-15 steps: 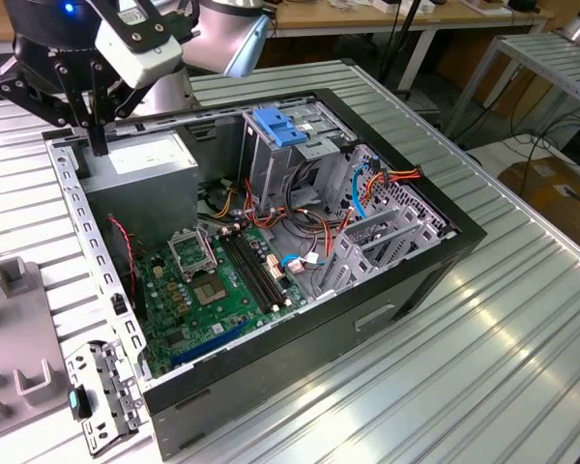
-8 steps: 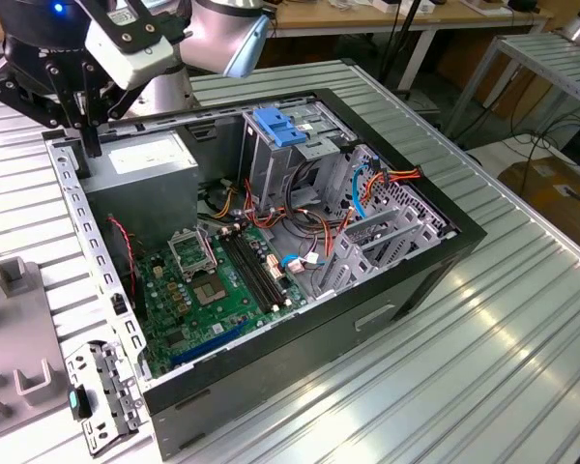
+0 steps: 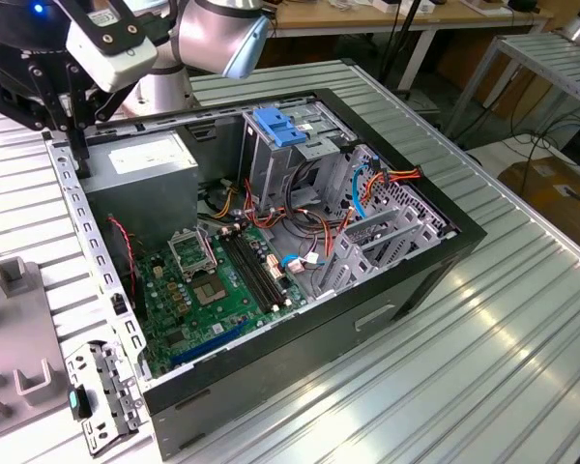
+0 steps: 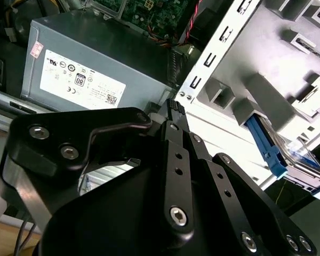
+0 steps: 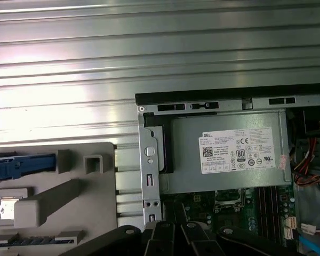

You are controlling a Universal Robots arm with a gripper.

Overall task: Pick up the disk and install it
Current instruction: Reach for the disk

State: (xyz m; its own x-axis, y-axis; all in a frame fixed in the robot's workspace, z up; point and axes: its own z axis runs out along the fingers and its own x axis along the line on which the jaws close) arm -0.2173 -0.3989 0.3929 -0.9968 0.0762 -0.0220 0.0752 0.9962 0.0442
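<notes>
Item: grey metal box (image 5: 224, 154), white printed sticker (image 5: 237, 150) with barcode. My gripper (image 4: 173, 106) points down beside the box; it is closed. Disk (image 4: 288, 154) sits in grey holder (image 5: 53, 197) near the box

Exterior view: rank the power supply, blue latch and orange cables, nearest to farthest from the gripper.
1. power supply: right beside the gripper.
2. blue latch: atop the metal cage, mid-case.
3. orange cables: toward the exterior view's right.

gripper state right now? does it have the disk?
Gripper: closed. It is not holding the disk, which sits in the grey fixture in the second wrist view.
</notes>
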